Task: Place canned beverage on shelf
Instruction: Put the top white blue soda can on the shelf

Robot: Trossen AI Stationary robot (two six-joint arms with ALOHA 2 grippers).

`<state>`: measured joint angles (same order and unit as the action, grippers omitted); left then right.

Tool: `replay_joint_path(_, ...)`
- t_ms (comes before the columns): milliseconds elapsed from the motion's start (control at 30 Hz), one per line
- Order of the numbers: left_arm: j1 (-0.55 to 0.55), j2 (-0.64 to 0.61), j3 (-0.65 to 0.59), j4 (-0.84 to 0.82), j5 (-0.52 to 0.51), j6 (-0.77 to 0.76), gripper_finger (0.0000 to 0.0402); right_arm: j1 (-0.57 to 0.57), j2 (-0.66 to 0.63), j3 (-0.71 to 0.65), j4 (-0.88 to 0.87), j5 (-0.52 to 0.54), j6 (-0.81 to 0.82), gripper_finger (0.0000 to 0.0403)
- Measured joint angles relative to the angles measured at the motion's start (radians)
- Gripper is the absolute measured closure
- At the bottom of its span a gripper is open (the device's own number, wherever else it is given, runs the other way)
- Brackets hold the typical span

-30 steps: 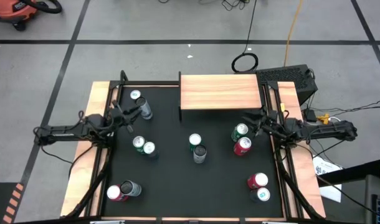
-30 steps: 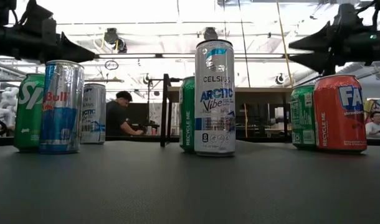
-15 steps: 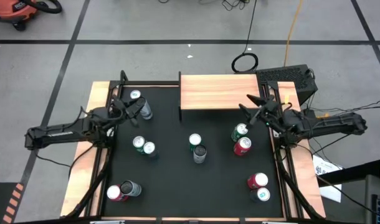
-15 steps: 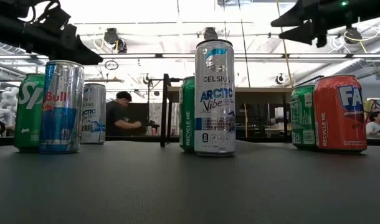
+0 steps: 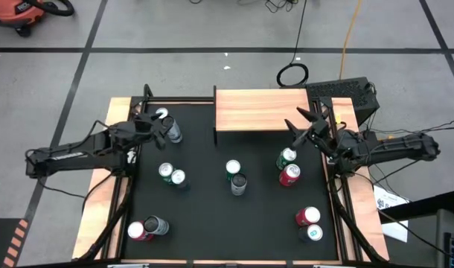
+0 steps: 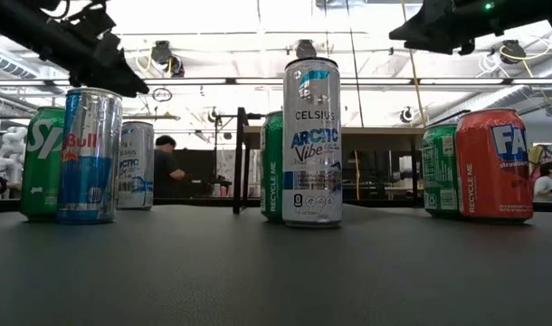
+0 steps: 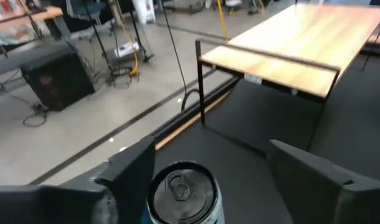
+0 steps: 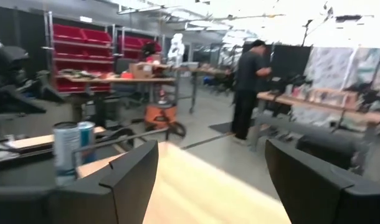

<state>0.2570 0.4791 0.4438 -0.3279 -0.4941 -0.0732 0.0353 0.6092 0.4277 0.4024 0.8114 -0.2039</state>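
Two pincers gape wide: left pincer straddles the silver can near the desk's far-left corner, ungripped, so we judge closing comes next, while right pincer hovers empty beside the shelf.

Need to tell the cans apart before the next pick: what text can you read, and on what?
"CELSIUS ARCTIC Vibe": tall white and blue can
"Red Bull", partly hidden: blue and silver can
"RECYCLE ME": green can behind the white one
"RECYCLE ME", "FA": red can
"Sp": green can at far left
Smaller print: unreadable.
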Motion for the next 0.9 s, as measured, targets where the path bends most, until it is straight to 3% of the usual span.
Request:
replay_joint_path(200, 0.078, 0.07, 0.0, 0.003, 0.013, -0.026, 0.0038, -0.047, 0.0, 0.001, -0.004, -0.014, -0.033, 0.0117)
replay_joint_path(300, 0.112, 0.106, 0.0, 0.005, 0.056, -0.027, 0.0031, -0.066, 0.001, 0.001, -0.04, -0.099, 0.024, 0.0117)
replay_joint_path(467, 0.154, 0.162, 0.0, 0.011, 0.075, -0.02, 0.0031, -0.095, 0.021, 0.001, -0.068, -0.211, 0.102, 0.0117)
replay_joint_path(700, 0.199, 0.213, 0.0, 0.013, 0.164, 0.008, 0.0038, -0.115, 0.06, 0.001, -0.083, -0.217, 0.131, 0.0117)
replay_joint_path(900, 0.228, 0.24, 0.0, 0.014, 0.217, 0.007, 0.0072, -0.143, 0.09, 0.001, -0.078, -0.225, 0.169, 0.0117)
